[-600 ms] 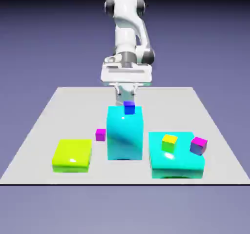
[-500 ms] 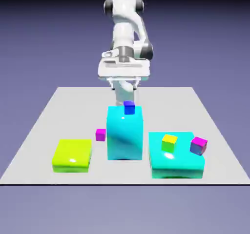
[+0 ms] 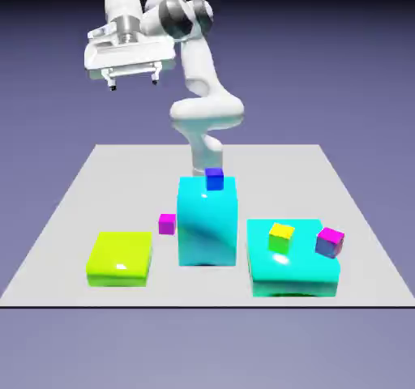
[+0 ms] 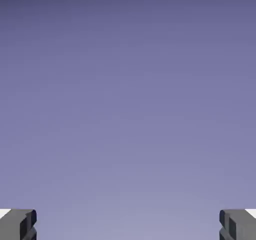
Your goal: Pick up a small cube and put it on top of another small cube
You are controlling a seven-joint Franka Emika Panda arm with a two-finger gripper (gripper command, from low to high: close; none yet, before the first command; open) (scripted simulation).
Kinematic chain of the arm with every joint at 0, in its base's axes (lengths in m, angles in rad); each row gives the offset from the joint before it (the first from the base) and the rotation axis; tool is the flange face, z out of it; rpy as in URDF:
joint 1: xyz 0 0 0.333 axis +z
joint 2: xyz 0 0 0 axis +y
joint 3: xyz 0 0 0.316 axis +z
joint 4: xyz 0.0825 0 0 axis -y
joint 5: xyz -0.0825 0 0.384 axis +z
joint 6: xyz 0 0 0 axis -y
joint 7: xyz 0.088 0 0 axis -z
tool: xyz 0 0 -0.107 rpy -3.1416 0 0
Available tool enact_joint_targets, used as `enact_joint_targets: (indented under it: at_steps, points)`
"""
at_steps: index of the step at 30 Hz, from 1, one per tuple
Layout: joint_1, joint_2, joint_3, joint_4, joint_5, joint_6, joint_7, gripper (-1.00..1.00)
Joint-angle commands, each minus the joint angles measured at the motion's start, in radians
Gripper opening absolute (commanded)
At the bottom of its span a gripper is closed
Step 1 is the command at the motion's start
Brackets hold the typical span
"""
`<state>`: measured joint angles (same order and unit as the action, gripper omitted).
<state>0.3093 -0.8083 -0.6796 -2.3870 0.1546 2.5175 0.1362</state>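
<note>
The small magenta cube (image 3: pixel 167 224) sits on the worktop (image 3: pixel 73 209), between the flat yellow-green block (image 3: pixel 120 258) and the tall cyan block (image 3: pixel 207 221). The small yellow cube (image 3: pixel 281 237) rests on the low cyan block (image 3: pixel 292 258). High above, toward the exterior view's left, the fingers (image 3: pixel 113 82) stand wide apart, holding nothing.
</note>
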Motion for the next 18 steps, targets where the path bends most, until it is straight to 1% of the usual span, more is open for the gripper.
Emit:
enact_joint_targets:
  at_steps: [1,10,18]
  points:
    - [0.015,-0.012,-0.036,0.018,0.004,-0.026,-0.034,0.00]
    - [0.151,-0.119,-0.362,0.177,0.042,-0.258,-0.337,0.00]
    - [0.253,-0.196,-0.652,0.210,-0.013,-0.422,-0.638,0.00]
